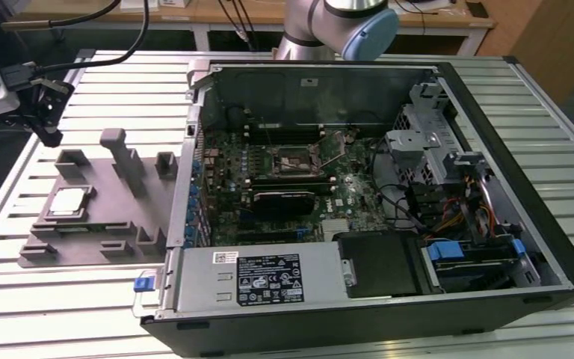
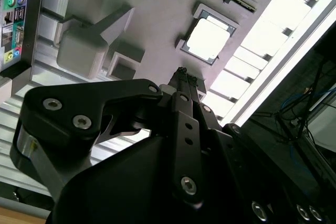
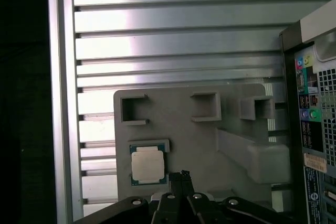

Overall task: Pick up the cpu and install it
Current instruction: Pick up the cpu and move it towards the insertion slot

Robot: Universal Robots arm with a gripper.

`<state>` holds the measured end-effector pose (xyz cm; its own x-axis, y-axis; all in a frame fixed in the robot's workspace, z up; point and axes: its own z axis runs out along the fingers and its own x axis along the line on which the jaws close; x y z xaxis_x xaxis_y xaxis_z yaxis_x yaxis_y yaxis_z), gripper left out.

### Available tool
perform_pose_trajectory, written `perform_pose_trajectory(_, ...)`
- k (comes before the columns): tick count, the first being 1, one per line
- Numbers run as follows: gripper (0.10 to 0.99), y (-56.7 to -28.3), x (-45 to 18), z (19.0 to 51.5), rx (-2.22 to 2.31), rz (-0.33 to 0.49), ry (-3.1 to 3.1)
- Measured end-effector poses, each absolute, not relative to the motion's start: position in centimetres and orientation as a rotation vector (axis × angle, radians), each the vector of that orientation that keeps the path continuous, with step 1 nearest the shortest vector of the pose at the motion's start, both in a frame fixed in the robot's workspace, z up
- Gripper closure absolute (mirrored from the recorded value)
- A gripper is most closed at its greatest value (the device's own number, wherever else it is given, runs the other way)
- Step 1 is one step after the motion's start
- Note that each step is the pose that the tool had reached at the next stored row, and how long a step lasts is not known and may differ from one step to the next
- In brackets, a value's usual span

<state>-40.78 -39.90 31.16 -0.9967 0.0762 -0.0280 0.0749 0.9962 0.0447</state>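
Two risks stand out, as I judge it: on the exterior view's left the pincer [image 1: 51,137] hangs over the grey tray [image 1: 107,213], and the chip [image 1: 68,202], lying flat in its recess at about six o'clock from the fingertips, is thin and closely framed, so fingers coming down off-centre could strike the frame or tip the chip askew; further along, at about three o'clock from the chip, the socket [image 1: 295,161] inside the open computer case [image 1: 367,325] would not forgive a chip set down crooked or wrongly turned, and its contacts could bend; as for the pincer [image 2: 182,73] in the second wrist view, its jaws look closed together, gripping nothing and touching nothing; the first wrist view agrees, the chip [image 3: 148,163] lying near the tips but apart.
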Motion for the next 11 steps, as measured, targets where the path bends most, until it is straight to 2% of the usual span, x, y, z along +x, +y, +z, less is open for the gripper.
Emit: perform_pose_trajectory(11, 0.976, -39.89, -40.82, 30.94, 0.118, 0.068, 3.109)
